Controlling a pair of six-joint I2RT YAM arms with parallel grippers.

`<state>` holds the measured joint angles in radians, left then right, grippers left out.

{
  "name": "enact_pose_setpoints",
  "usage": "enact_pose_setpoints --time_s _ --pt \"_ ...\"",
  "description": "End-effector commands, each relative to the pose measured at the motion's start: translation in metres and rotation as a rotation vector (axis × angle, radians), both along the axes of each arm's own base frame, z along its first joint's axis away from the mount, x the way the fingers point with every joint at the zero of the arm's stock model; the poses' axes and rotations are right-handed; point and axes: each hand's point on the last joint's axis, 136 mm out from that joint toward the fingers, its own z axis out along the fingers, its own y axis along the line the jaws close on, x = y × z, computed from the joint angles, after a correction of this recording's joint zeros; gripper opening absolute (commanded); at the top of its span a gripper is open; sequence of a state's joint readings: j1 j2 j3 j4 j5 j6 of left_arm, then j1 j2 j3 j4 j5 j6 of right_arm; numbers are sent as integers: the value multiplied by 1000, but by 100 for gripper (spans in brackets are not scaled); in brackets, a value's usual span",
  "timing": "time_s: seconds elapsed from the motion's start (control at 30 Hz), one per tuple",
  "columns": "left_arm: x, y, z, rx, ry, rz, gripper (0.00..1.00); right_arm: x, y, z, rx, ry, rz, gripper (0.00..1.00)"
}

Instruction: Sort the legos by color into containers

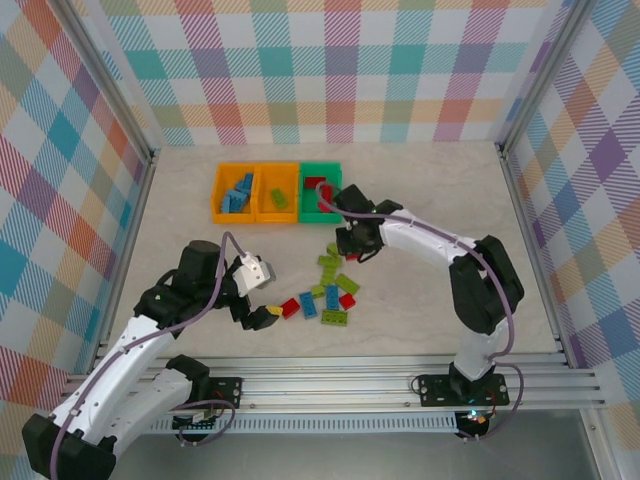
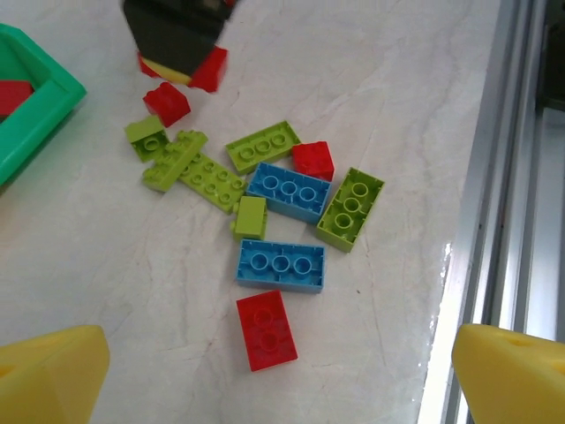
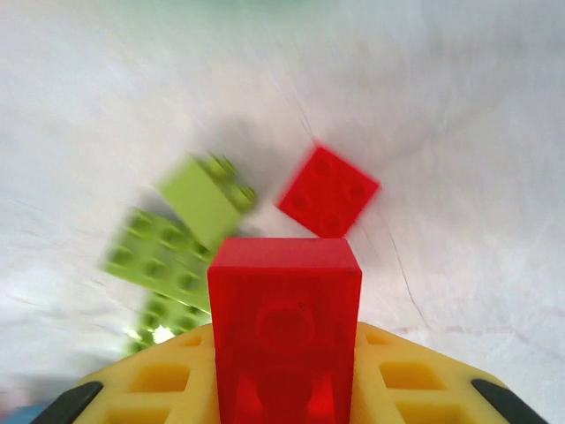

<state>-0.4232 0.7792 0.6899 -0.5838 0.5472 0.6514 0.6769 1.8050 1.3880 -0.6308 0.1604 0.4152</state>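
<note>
While red brick [image 3: 284,300] is clamped in right pincer [image 1: 353,243] and left pincer [image 2: 282,389] is held open, empty, bins [image 1: 258,217] are part-filled; about dozen legos [image 2: 281,265] are left on table [image 1: 450,180].

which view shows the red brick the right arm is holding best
The right wrist view: the red brick sits large and centred, clamped between the yellow jaws. The left wrist view catches a small red piece of it near the top edge. In the top view it is too small to make out.
</note>
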Motion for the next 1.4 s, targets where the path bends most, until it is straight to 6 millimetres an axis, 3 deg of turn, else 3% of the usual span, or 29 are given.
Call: enact_pose_setpoints --time_s 0.0,0.2,0.43,0.5,0.63,0.77,0.83,0.93,1.03,1.13,1.2,1.27,1.37 --pt "5 -3 6 -21 -52 6 100 39 29 43 112 -144 35 27" --pt "5 -2 2 -14 -40 11 100 105 43 51 131 -261 7 28" --pt "6 -4 2 -20 -36 4 100 156 53 39 52 -312 4 30" --pt "5 -4 1 -20 -28 3 100 168 53 37 34 -322 -1 34" --pt "6 -4 0 -17 -28 6 100 179 55 37 6 -310 11 53" --pt "7 -4 -2 -16 -32 8 100 175 53 47 2 -306 12 56" --pt "9 -6 0 -34 -38 6 100 165 49 57 16 -303 12 56" --pt "17 -7 5 -81 -48 58 100 135 42 78 73 -292 31 56" --pt "29 -3 12 -115 -48 155 100 87 33 95 167 -271 80 58" --pt "50 11 28 -163 -12 356 100 28 22 110 286 -237 133 63" --pt "65 23 50 -240 55 549 100 -14 11 111 353 -181 163 67" --pt "73 32 59 -306 179 724 96 -52 -1 105 381 -108 174 69" --pt "69 35 45 -340 419 954 87 -99 -23 94 389 -1 152 71"
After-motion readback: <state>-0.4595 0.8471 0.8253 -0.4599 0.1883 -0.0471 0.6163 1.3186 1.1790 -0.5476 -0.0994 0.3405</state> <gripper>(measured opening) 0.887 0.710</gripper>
